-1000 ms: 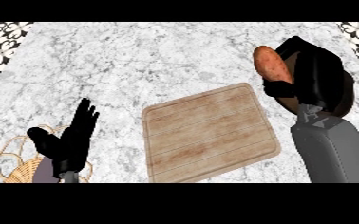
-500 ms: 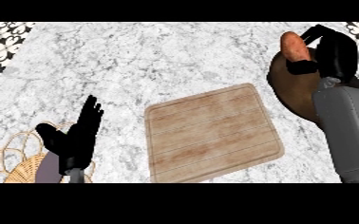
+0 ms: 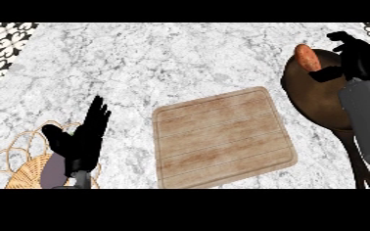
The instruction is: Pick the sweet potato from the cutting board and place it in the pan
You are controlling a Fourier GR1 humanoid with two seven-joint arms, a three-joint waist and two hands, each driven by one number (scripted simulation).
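Grey-veined marble counter (image 3: pixel 180 63); bare wooden cutting board (image 3: pixel 220 137) at centre. Sweet potato (image 3: pixel 309 57) inside dark pan (image 3: pixel 318 103) at right, against its upper-left rim, just beside right hand (image 3: pixel 354 58). Fingers spread, thumb just below, holding nothing. Left hand (image 3: pixel 76 149) resting open at lower left, over wicker basket (image 3: pixel 25 169); basket contents unclear.
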